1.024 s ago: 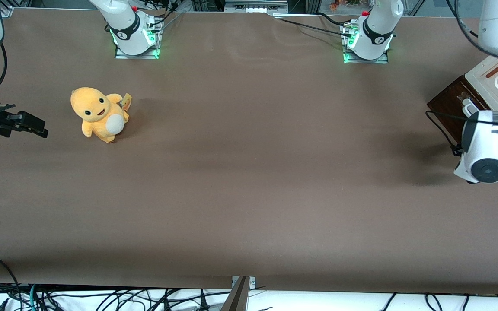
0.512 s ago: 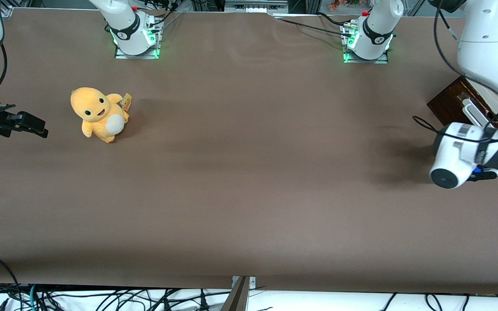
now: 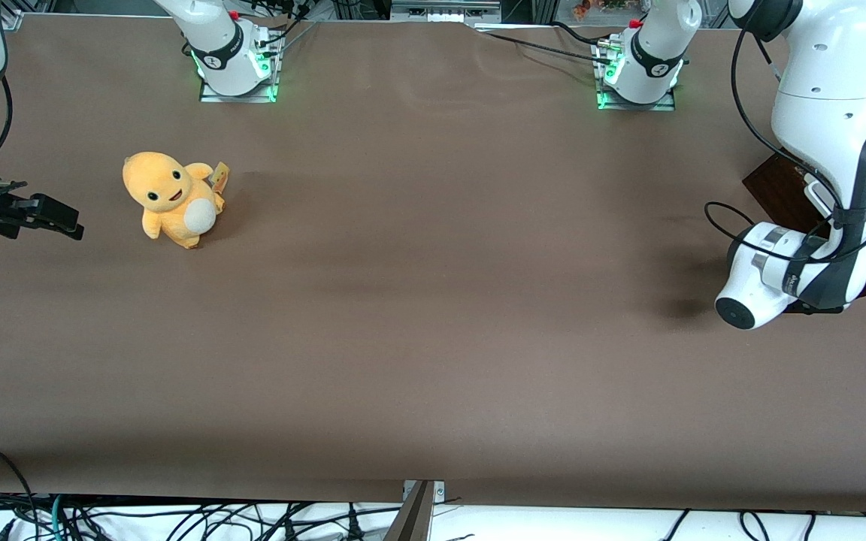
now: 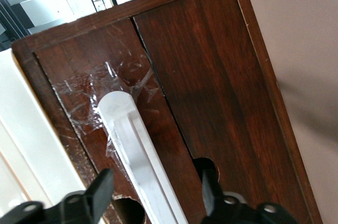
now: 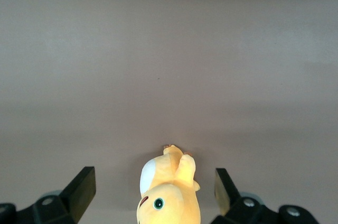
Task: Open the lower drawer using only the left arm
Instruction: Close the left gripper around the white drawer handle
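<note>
**Inspector:** Where was the lower drawer [image 4: 211, 92] at the time of inspection?

**Assistant:** It stood at the working arm's end of the table [image 3: 433, 300], in a dark brown wooden cabinet [image 3: 779, 184]. In the wrist view its dark front showed scratches and a patch of clear tape around one end of the white bar handle [image 4: 138, 152]. I saw none of its interior, and its front sat level with the wood around it.

**Inspector:** And the left arm [image 3: 828, 113]?

**Assistant:** It reached down over the cabinet, with a black cable [image 3: 741, 143] looped alongside it. Its wrist sat low in front of the drawer, nearer the front camera than the cabinet's visible corner.

**Inspector:** State of the gripper [image 4: 153, 192]?

**Assistant:** The jaws were spread wide. One of the fingers [image 4: 100, 189] lay to one side of the bar handle and the other to its opposite side, so the handle ran through the gap between them. I noted no contact between either finger and the handle. In the front view the gripper itself was hidden under the wrist.

**Inspector:** Anything else on the table?

**Assistant:** A yellow plush toy [image 3: 170, 197] with a white belly sat well apart, toward the parked arm's end. A cream-white panel [image 4: 26, 139] ran beside the drawer front in the wrist view.
</note>
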`<state>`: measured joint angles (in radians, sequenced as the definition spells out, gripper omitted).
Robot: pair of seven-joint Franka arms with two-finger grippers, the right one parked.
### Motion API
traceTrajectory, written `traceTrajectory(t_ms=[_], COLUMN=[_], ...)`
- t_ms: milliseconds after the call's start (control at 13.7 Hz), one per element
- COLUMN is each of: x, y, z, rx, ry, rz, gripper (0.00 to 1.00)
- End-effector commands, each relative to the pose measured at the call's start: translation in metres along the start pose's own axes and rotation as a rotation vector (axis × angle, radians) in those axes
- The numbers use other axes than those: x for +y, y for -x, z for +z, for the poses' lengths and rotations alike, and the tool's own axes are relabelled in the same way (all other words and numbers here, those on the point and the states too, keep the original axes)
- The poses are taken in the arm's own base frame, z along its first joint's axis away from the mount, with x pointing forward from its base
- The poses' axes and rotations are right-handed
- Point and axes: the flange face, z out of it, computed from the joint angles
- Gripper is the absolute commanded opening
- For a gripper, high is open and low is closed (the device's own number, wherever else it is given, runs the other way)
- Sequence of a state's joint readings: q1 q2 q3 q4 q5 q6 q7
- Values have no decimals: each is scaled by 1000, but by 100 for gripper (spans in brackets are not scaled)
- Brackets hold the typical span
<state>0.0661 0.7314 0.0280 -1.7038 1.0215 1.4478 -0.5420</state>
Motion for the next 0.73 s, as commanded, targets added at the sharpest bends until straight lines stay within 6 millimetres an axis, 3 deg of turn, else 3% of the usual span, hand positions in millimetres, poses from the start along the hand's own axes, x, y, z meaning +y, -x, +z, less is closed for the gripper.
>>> traceTrajectory(t_ms=[0, 220, 512, 659], x=[1, -1, 4, 6], y=[-5, -8, -10, -11], z=[1, 5, 5, 3], rx=[3, 8, 11, 16], ry=[-46, -64, -77, -81], rz=[-9, -11, -1, 5], gripper=[59, 34, 20, 20])
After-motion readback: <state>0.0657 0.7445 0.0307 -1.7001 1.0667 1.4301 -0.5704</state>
